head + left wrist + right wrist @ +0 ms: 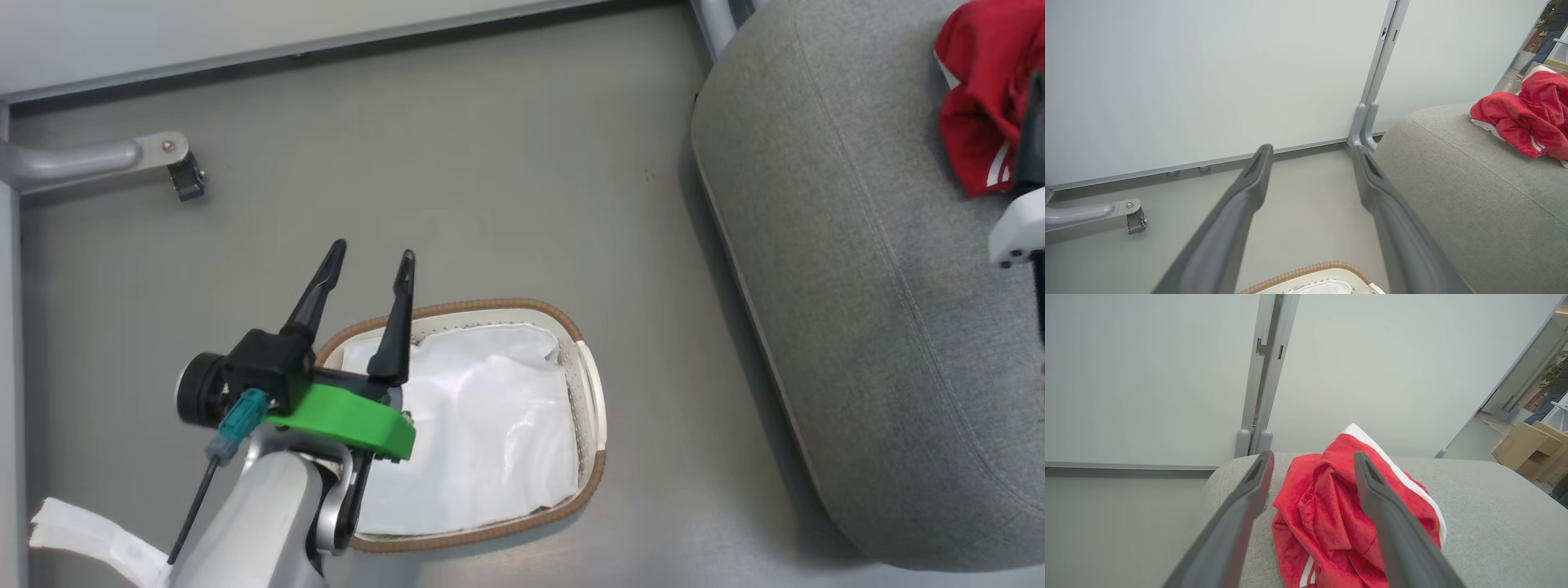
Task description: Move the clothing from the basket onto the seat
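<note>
The red clothing [980, 98] with white stripes lies bunched on the grey seat [857, 327] at the far right. In the right wrist view the red clothing [1327, 522] rests on the seat [1494, 526] just beyond my right gripper [1312, 457], which is open and holds nothing. The basket [490, 307], white with a brown rim, stands on the floor with just a plain white sheet [490, 425] showing inside. My left gripper [371, 260] hovers open and empty above the basket's left end. The left wrist view shows that gripper [1312, 149], the basket rim [1310, 269] and the clothing [1523, 118].
A grey metal leg with a caster [186, 175] stands on the floor at the upper left. Pale wall panels joined by a post [1376, 81] close off the back. Cardboard boxes [1527, 453] sit beyond the seat. Grey floor separates basket and seat.
</note>
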